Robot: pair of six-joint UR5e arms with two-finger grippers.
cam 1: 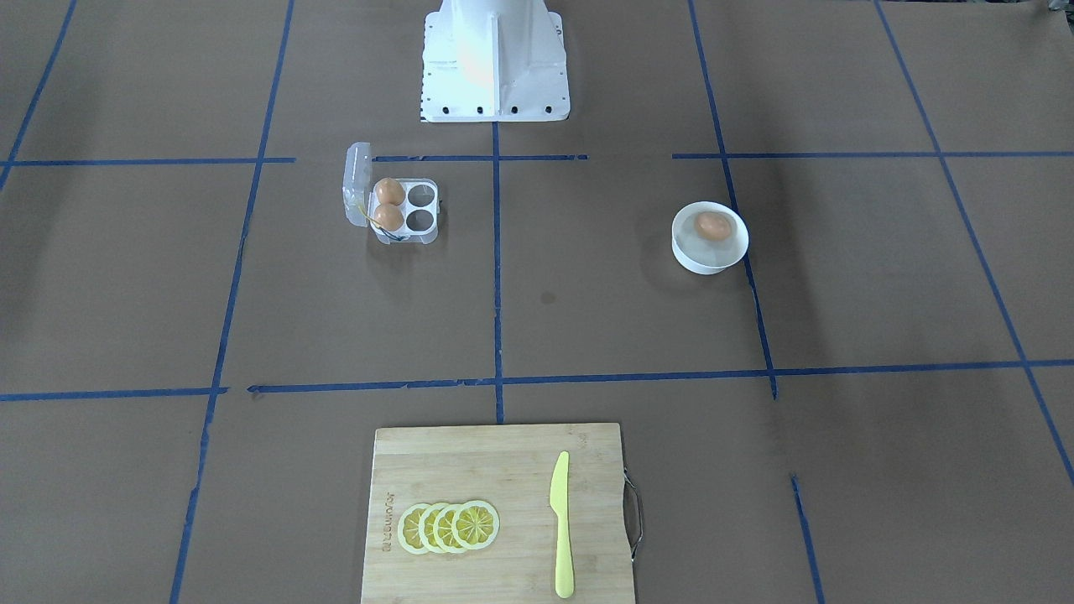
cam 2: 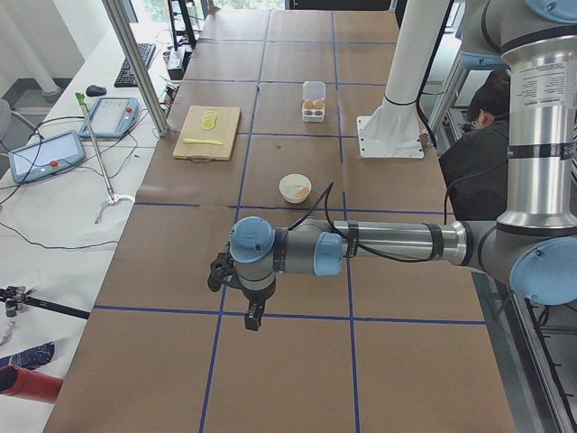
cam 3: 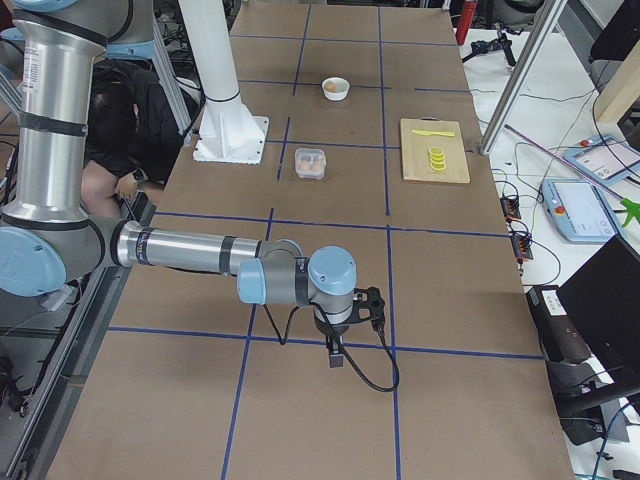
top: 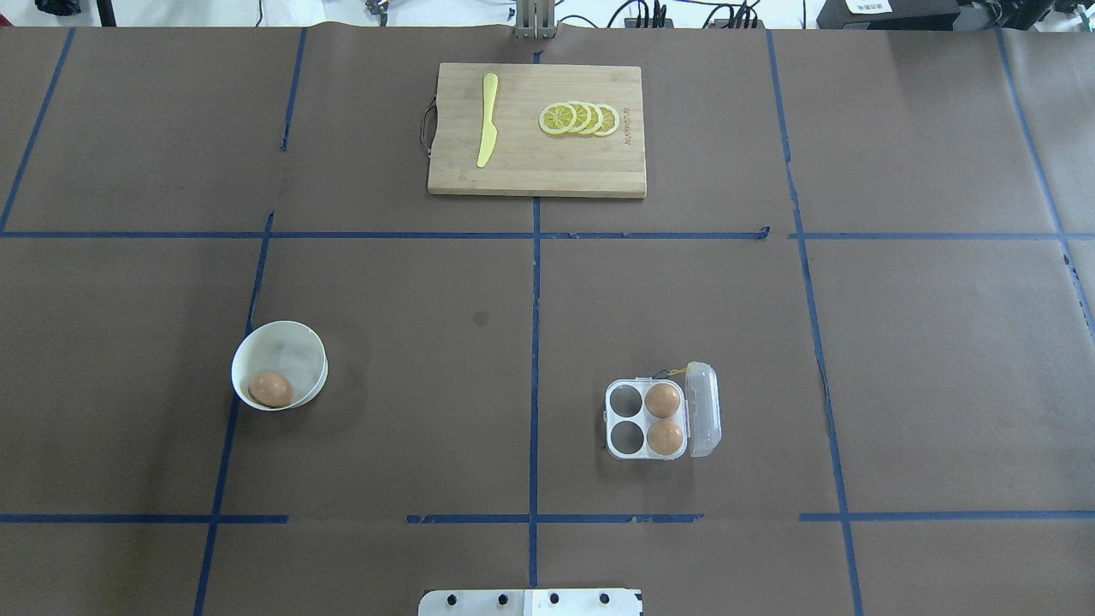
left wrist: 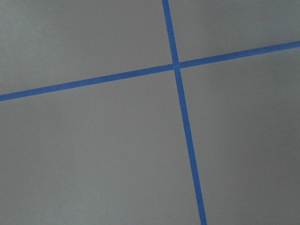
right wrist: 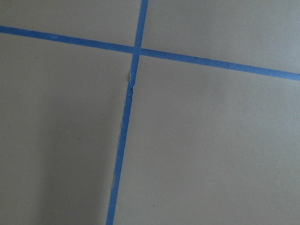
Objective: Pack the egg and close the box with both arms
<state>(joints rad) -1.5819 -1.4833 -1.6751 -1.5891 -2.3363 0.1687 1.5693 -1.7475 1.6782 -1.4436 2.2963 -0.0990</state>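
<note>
**Egg in bowl, box open, both arms at the table's ends**

- Egg [top: 270, 389]: lies in the white bowl [top: 287, 351] on the robot's left half, well apart from the box.
- Box [top: 646, 419]: right half, lid [top: 703, 409] swung open. Two other eggs [top: 663, 399] fill the cells beside the lid; the two cells away from it are empty.
- Cutting board [top: 556, 167]: far edge, bearing lemon slices [top: 580, 119] and a yellow knife [top: 488, 128].
- Left arm [cam 2: 397, 244], left gripper [cam 2: 253, 323]: seen only from the left-end camera, pointing down over bare table. Whether clenched or released cannot be told.
- Right arm [cam 3: 190, 250], right gripper [cam 3: 335, 358]: seen only from the right-end camera, likewise undeterminable.
- Overhead and front views: no arm in either.
- Wrist cameras: crossed blue tape [left wrist: 177, 66] on the brown surface only
</note>
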